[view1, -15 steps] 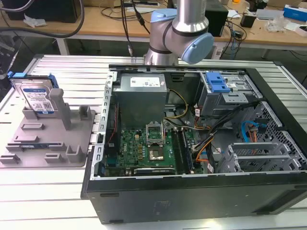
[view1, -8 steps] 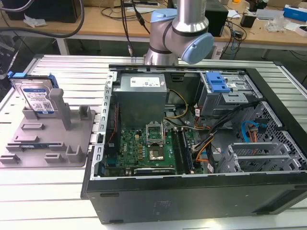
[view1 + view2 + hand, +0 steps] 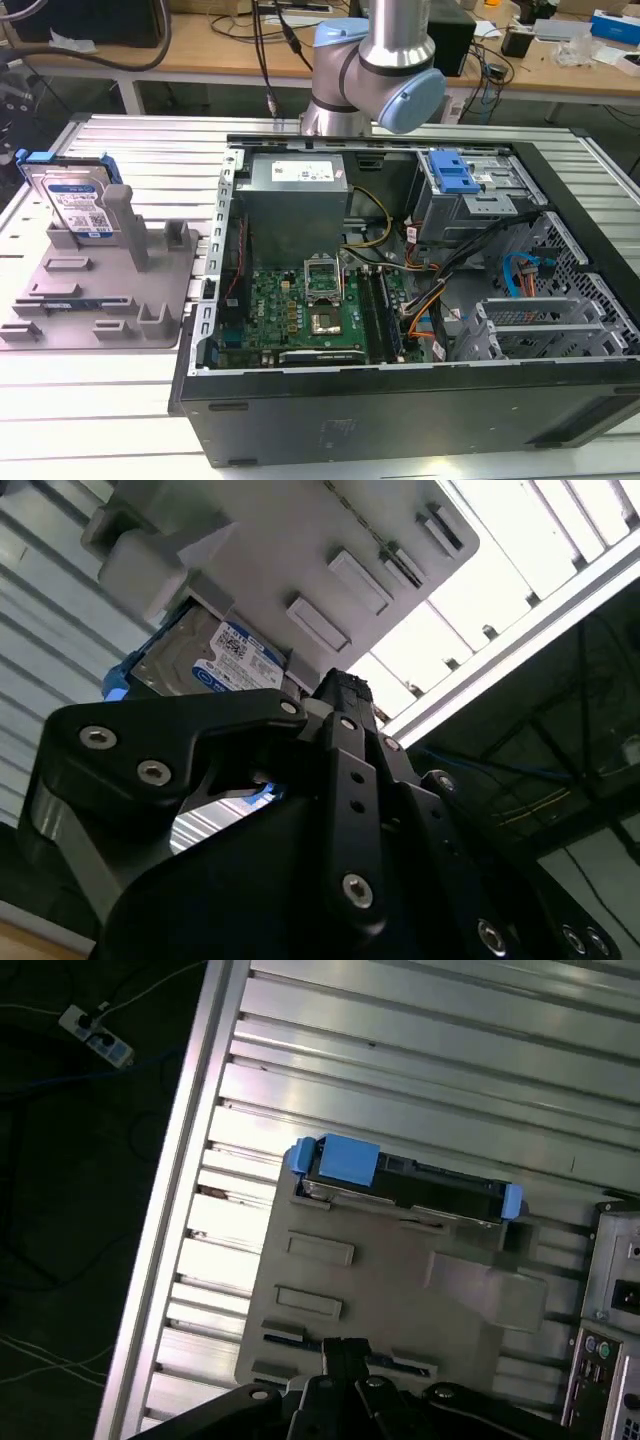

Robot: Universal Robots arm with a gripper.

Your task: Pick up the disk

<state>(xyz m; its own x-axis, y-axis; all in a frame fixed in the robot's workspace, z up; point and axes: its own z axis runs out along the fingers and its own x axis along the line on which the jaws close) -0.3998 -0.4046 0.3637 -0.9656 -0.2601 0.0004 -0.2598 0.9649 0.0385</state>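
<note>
The disk (image 3: 78,205) stands on edge in the grey holder (image 3: 100,300) on the desk (image 3: 130,140), well apart from my fingers (image 3: 340,1352), which sit closed and empty; my arm (image 3: 375,60) rises behind the computer case (image 3: 400,420)

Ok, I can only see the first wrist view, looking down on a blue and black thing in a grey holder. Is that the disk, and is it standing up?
Observer: Yes. In the exterior view the disk stands on its edge in the grey holder, showing a silver face with a blue-and-white label.
Operator: Is something propping it up?
Observer: A tall grey post rises right beside it, on the exterior view's right. I can't tell if they touch.
Operator: What's next to the holder?
Observer: An open computer case, on the exterior view's right, with a green board inside.
</note>
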